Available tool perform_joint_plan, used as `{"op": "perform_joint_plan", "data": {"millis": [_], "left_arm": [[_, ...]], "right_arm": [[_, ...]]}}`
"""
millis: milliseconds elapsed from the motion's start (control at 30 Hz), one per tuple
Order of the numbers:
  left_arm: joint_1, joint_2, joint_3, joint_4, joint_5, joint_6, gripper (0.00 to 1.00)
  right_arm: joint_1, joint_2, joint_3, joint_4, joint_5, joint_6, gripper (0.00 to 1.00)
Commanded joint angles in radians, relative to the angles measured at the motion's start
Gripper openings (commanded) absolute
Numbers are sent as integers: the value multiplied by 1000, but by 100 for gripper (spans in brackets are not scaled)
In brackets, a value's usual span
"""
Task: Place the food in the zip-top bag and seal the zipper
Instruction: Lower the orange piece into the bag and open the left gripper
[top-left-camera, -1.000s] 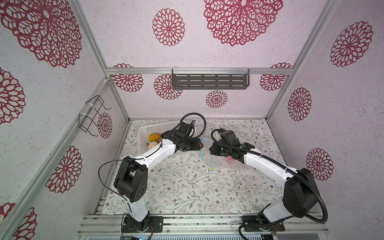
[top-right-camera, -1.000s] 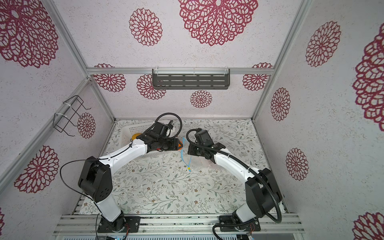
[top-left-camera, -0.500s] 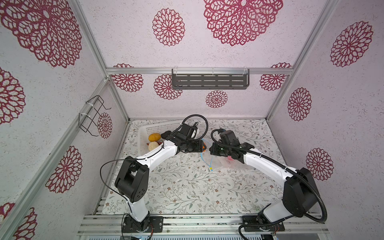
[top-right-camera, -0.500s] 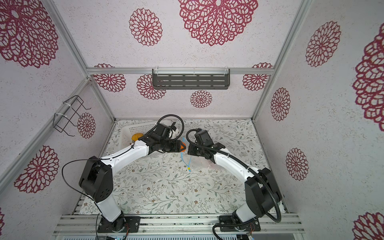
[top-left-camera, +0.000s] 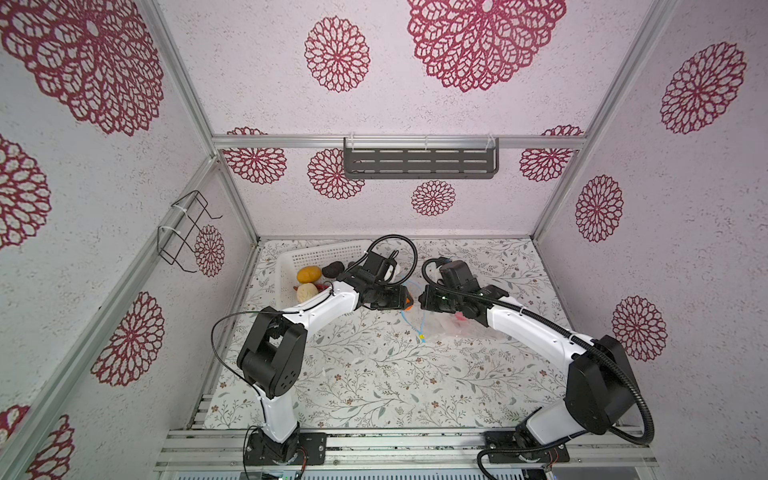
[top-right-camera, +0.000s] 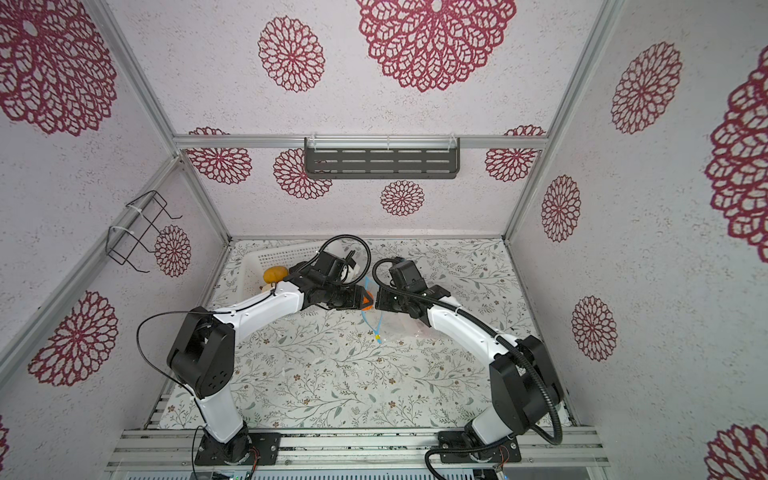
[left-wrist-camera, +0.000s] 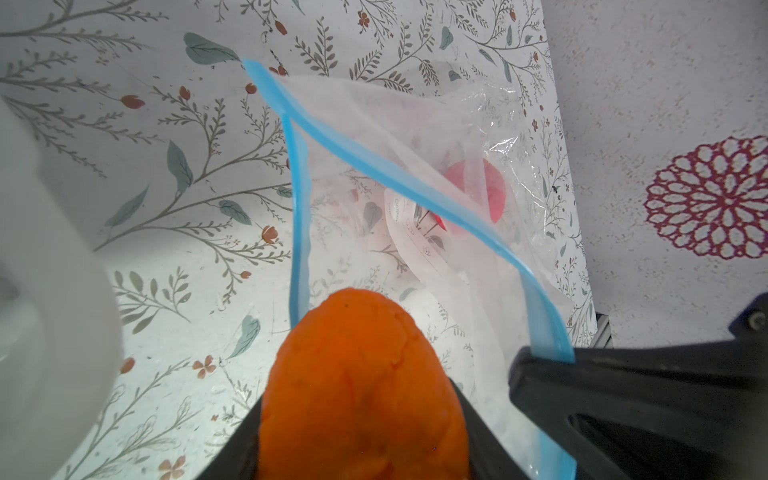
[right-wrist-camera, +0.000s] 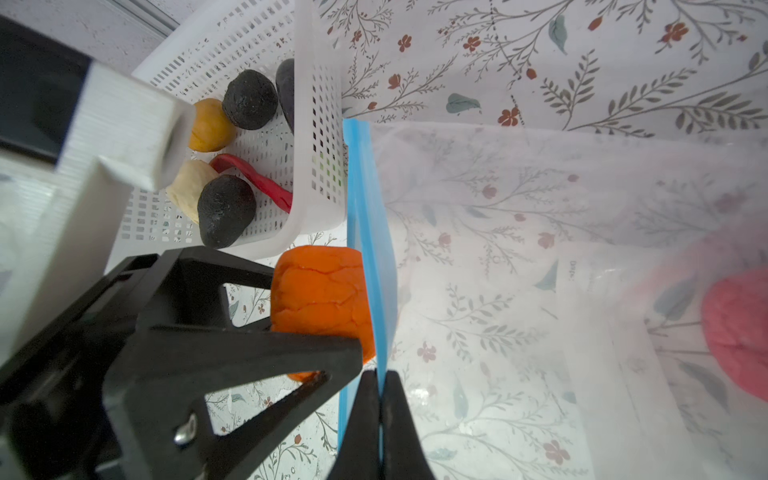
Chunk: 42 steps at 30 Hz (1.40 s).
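Left gripper (top-left-camera: 405, 302), mid-frame, clamped on orange piece (left-wrist-camera: 361, 374); right gripper (right-wrist-camera: 380, 384) pinched shut on zipper (right-wrist-camera: 365, 199).
Piece judged light; zip-top bag (left-wrist-camera: 478, 124) limp, best held by strip.

We see white perforated basket (top-left-camera: 322, 254) at far left of table, close to back wall, in both top views. Right wrist view shows basket wall (right-wrist-camera: 320, 124) as grid of small slots under solid rim. We note floral table cover (top-left-camera: 374, 374): grey-green leaves, small red blossoms, lying flat. Dark grey slotted shelf (top-left-camera: 419, 163) hangs from aluminium crossbar (top-left-camera: 282, 142) on back wall. Black wire rack (top-left-camera: 183, 232) tied to left wall with white ties. Walls pale, speckled, with crimson medallions (top-left-camera: 336, 54). We see metal rail (top-left-camera: 395, 446) along front edge.
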Motion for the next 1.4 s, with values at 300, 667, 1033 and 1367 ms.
{"op": "perform_joint_plan", "data": {"millis": [300, 667, 1033, 1367], "left_arm": [[-14, 24, -2, 28, 23, 3, 54], [-22, 33, 3, 16, 13, 4, 55], [-31, 39, 8, 5, -7, 12, 60], [-30, 39, 14, 5, -10, 18, 68]], "right_arm": [[-7, -20, 28, 20, -12, 19, 0], [-6, -31, 16, 24, -10, 21, 0], [-6, -30, 13, 27, -10, 20, 0], [-7, -25, 13, 28, -12, 21, 0]]}}
